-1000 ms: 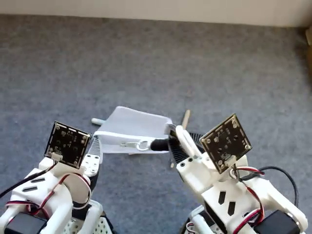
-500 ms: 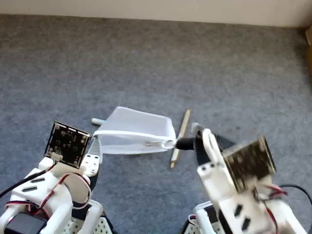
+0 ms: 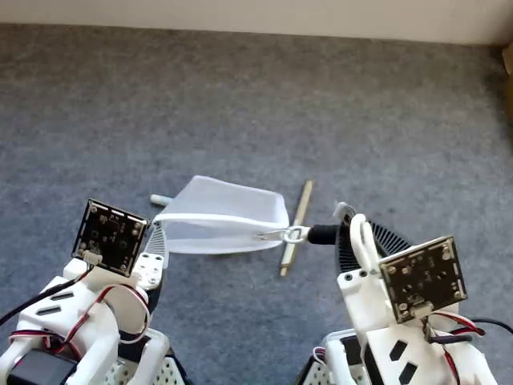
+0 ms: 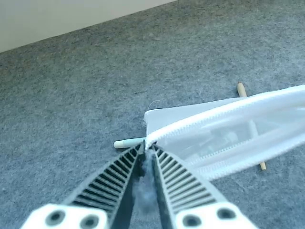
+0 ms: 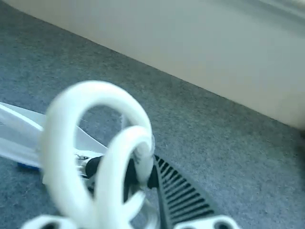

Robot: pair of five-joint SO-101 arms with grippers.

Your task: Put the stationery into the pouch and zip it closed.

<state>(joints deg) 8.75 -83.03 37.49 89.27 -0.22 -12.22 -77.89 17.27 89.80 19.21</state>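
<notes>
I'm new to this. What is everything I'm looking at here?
pouch: one, translucent white, centre of the scene, held at both ends
zip pull: one, silver ring, pouch's end nearest the right gripper
wooden stick: one, tan, lying under the zip pull
pen: one, white, tip showing by the pouch's other corner
mat: one, grey, under everything
left gripper: one, black fingers, shut on the pouch's corner
right gripper: one, black, shut on the zip pull
</notes>
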